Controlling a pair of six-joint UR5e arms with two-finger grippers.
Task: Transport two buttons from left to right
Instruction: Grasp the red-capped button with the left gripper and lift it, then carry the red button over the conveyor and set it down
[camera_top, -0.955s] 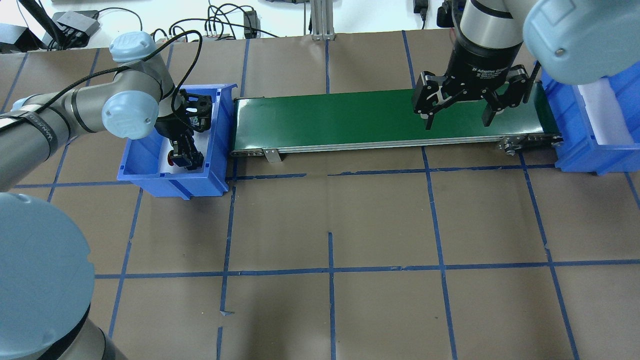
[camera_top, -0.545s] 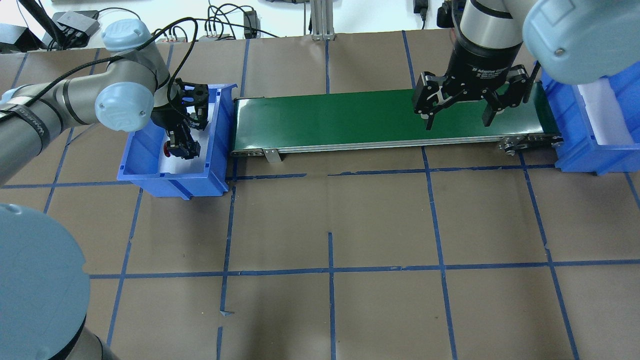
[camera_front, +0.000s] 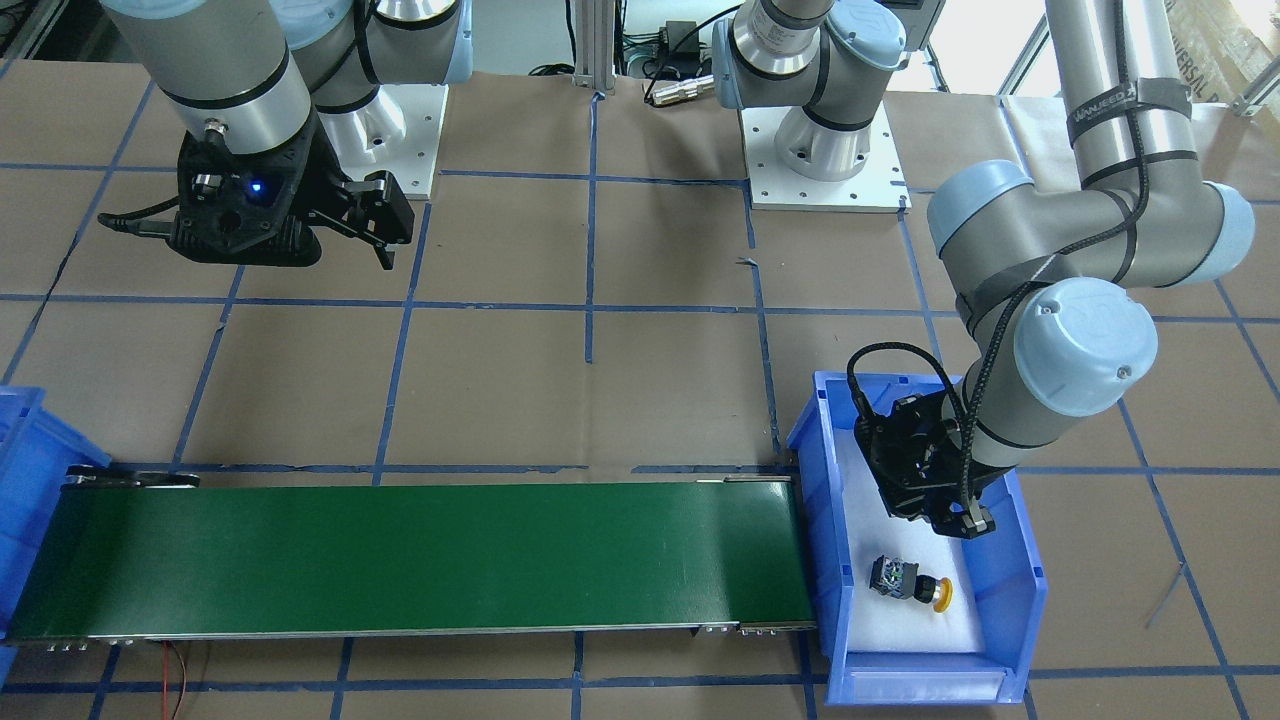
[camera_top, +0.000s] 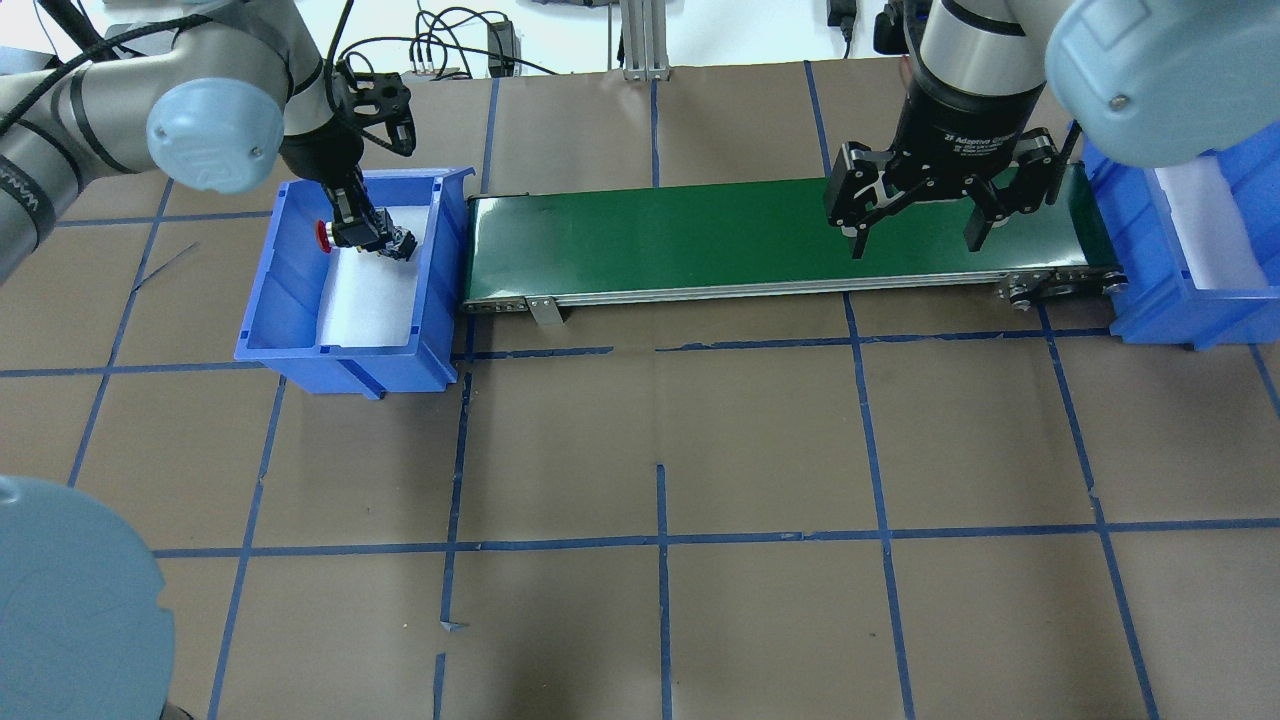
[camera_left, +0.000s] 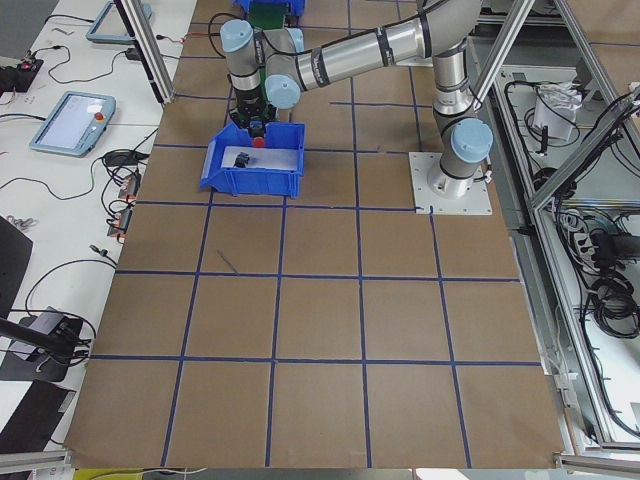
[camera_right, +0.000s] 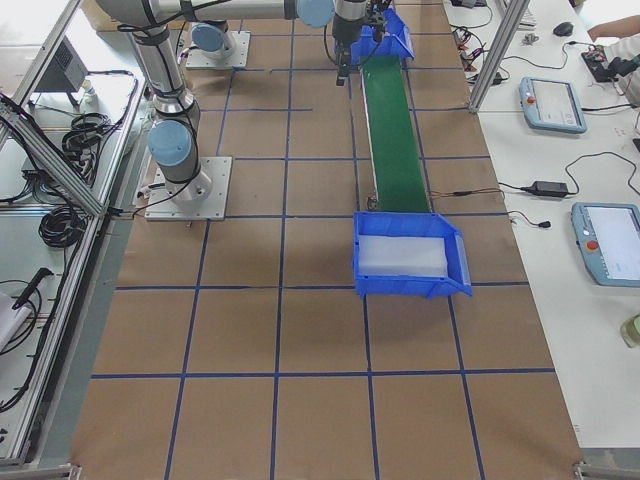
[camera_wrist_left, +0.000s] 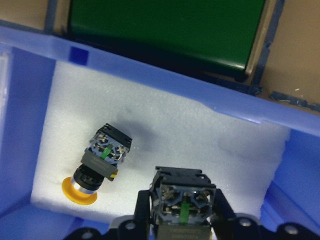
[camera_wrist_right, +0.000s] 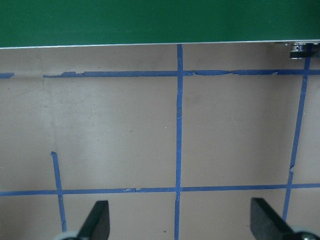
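Observation:
My left gripper (camera_top: 365, 238) is shut on the red button (camera_top: 324, 232) and holds it above the left blue bin (camera_top: 340, 350), red cap to the side. The left wrist view shows its grey contact block (camera_wrist_left: 182, 205) between the fingers. The yellow button (camera_wrist_left: 97, 165) lies on its side on the white foam in that bin, also in the front-facing view (camera_front: 908, 582); the overhead view hides it. My right gripper (camera_top: 915, 245) is open and empty over the table on the near side of the green conveyor belt (camera_top: 680, 235); its wrist view (camera_wrist_right: 182, 222) shows only paper and belt edge.
The conveyor (camera_front: 400, 555) runs from the left bin to a second blue bin (camera_top: 1200, 300) with white foam at the right end. The table is brown paper with blue tape lines. Cables lie along the far edge.
My left gripper has risen out of the bin with the red button and moved toward the bin's far end. The right arm has not moved.

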